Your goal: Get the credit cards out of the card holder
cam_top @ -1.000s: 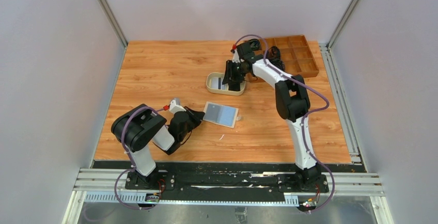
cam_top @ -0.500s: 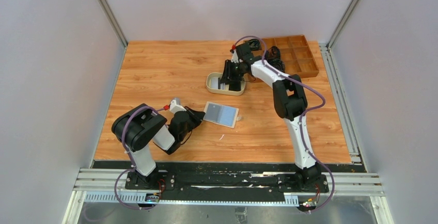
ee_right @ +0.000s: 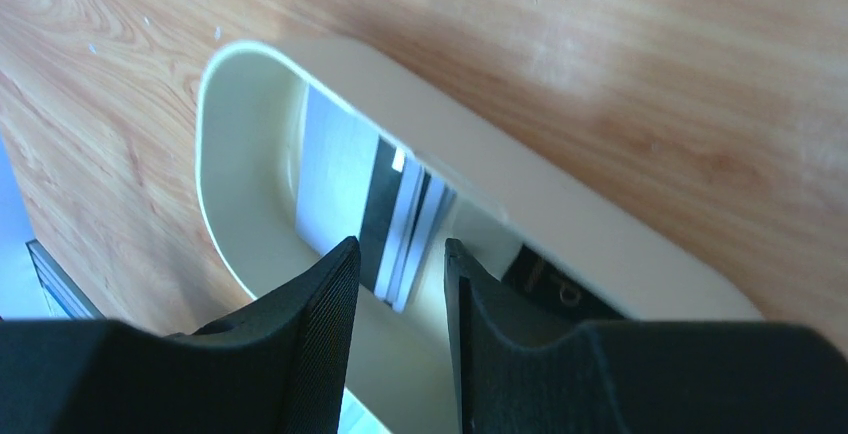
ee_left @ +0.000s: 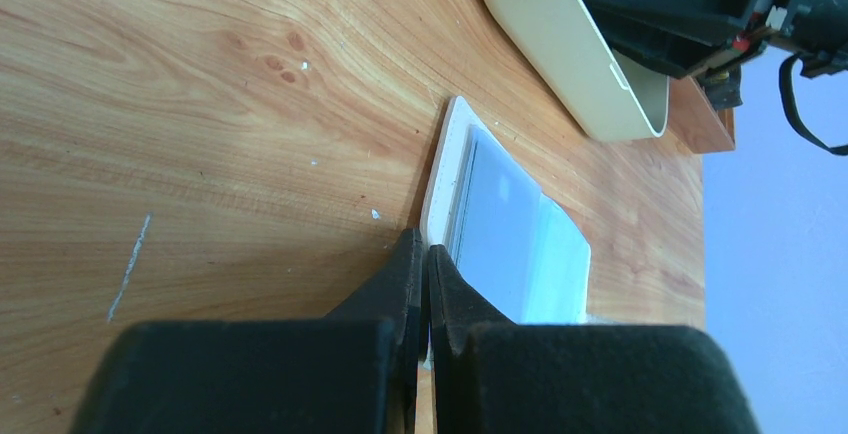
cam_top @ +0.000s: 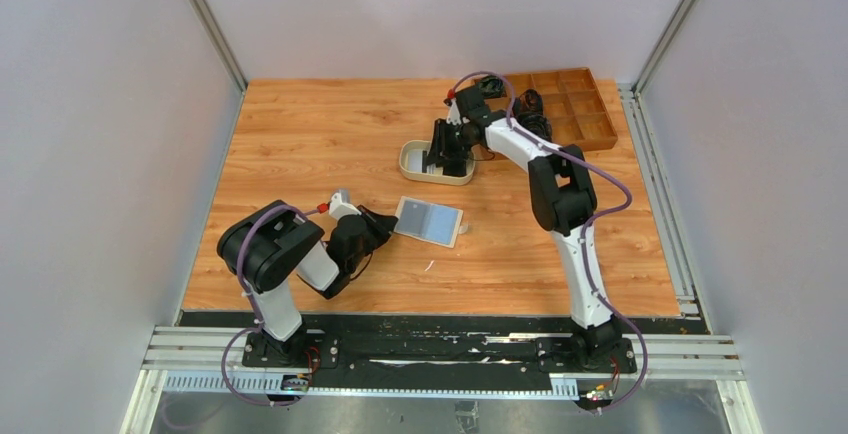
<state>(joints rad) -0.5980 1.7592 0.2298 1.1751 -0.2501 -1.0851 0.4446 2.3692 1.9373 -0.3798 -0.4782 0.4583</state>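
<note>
The card holder (cam_top: 429, 221) lies open and flat on the table, cream rim, pale blue-grey inside (ee_left: 500, 224). My left gripper (cam_top: 388, 226) is shut, its tips (ee_left: 422, 244) meeting at the holder's left edge; whether they pinch the rim does not show. Credit cards (cam_top: 425, 160) lie in the oval beige tray (cam_top: 412, 171): light grey ones with a dark stripe (ee_right: 390, 209), stacked and slightly fanned. My right gripper (cam_top: 443, 157) hangs over the tray, open (ee_right: 398, 244), the cards just past its fingertips with nothing between them. A dark card-like thing (ee_right: 545, 279) shows under the tray's rim (ee_right: 560, 204).
A brown wooden compartment box (cam_top: 570, 104) stands at the back right, close behind the right arm. The tray (ee_left: 560, 44) sits just beyond the card holder. Grey walls close in the table on three sides.
The right gripper has shifted slightly left over the tray. The left arm and the card holder have not moved.
</note>
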